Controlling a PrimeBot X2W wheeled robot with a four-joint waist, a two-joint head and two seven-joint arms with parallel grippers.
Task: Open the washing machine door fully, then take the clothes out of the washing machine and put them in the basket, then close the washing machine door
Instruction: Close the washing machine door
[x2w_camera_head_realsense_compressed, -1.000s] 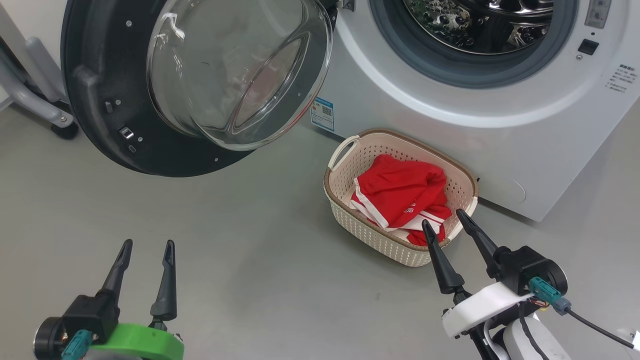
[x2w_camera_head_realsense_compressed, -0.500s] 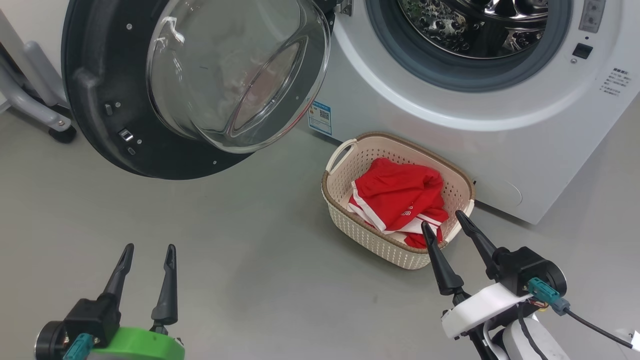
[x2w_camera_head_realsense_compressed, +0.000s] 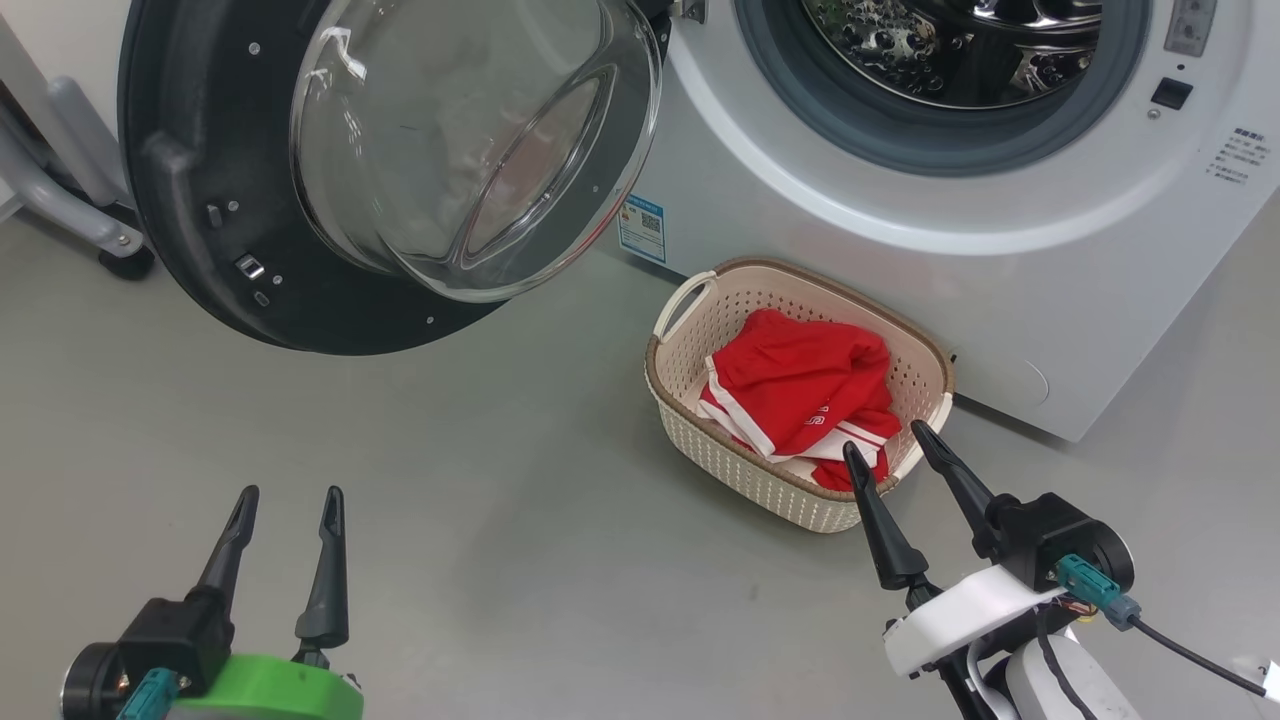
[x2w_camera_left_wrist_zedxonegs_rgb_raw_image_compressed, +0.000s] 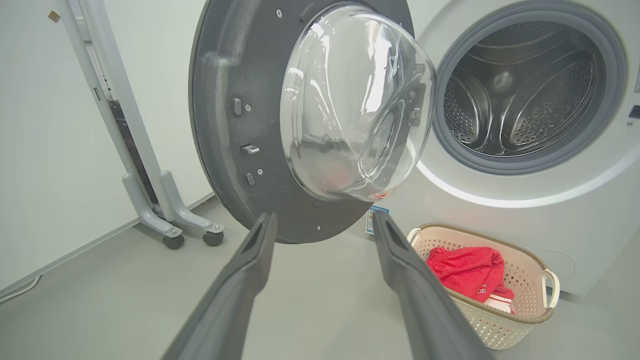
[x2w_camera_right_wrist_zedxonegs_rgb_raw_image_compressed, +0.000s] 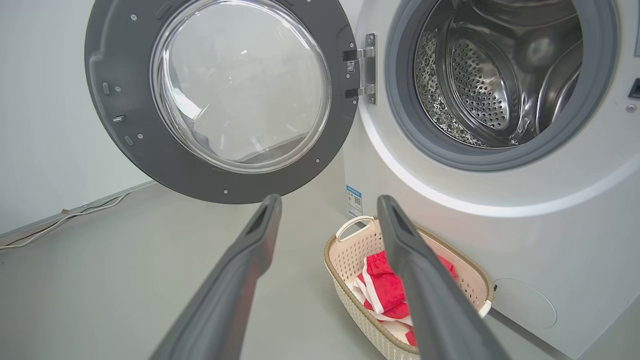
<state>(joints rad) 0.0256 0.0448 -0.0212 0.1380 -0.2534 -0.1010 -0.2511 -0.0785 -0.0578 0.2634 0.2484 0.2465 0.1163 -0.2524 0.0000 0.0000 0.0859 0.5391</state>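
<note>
The washing machine (x2w_camera_head_realsense_compressed: 900, 270) stands at the upper right, its steel drum (x2w_camera_right_wrist_zedxonegs_rgb_raw_image_compressed: 495, 80) bare inside. The washing machine door (x2w_camera_head_realsense_compressed: 200, 200) hangs swung wide to the left, black rim and glass bowl (x2w_camera_left_wrist_zedxonegs_rgb_raw_image_compressed: 350, 100) facing me. Red clothes (x2w_camera_head_realsense_compressed: 800, 390) with white trim lie in the cream basket (x2w_camera_head_realsense_compressed: 740, 470) on the floor before the machine. My left gripper (x2w_camera_head_realsense_compressed: 288, 495) is open at the lower left, well short of the door. My right gripper (x2w_camera_head_realsense_compressed: 885, 437) is open just at the basket's near right corner, holding nothing.
A grey wheeled stand (x2w_camera_left_wrist_zedxonegs_rgb_raw_image_compressed: 165, 220) sits left of the door by the pale wall. A cable (x2w_camera_right_wrist_zedxonegs_rgb_raw_image_compressed: 65, 212) runs along the wall's foot. Grey floor (x2w_camera_head_realsense_compressed: 480, 500) spreads between my grippers and the door.
The head view shifted slightly up and back down. The left gripper sits a touch lower and further left. Door, basket and clothes stay put.
</note>
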